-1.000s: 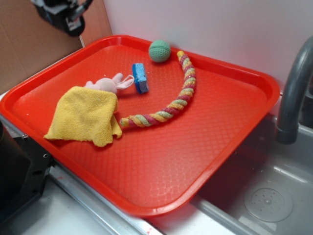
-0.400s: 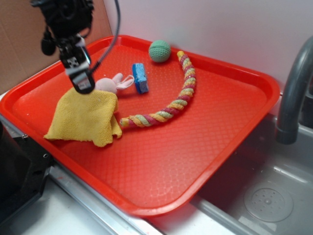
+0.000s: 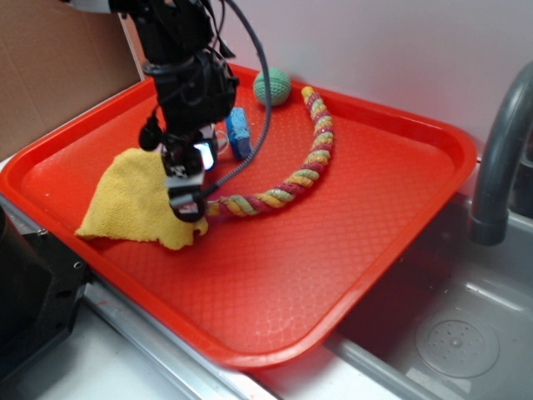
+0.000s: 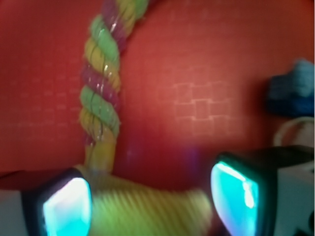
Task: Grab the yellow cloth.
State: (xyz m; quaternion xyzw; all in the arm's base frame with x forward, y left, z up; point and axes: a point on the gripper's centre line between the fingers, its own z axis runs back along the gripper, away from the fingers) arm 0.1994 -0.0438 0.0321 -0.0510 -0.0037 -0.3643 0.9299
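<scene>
wrist view, claw spread, yellow cloth between fingertips

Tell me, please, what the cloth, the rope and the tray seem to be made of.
The yellow cloth looks like soft knitted or terry fabric: matte, fuzzy, lying in folds. The rope seems to be twisted fibre strands in pink, yellow and green, with some glitter thread. The tray appears to be hard red plastic, slightly glossy, with a moulded grid texture.
</scene>
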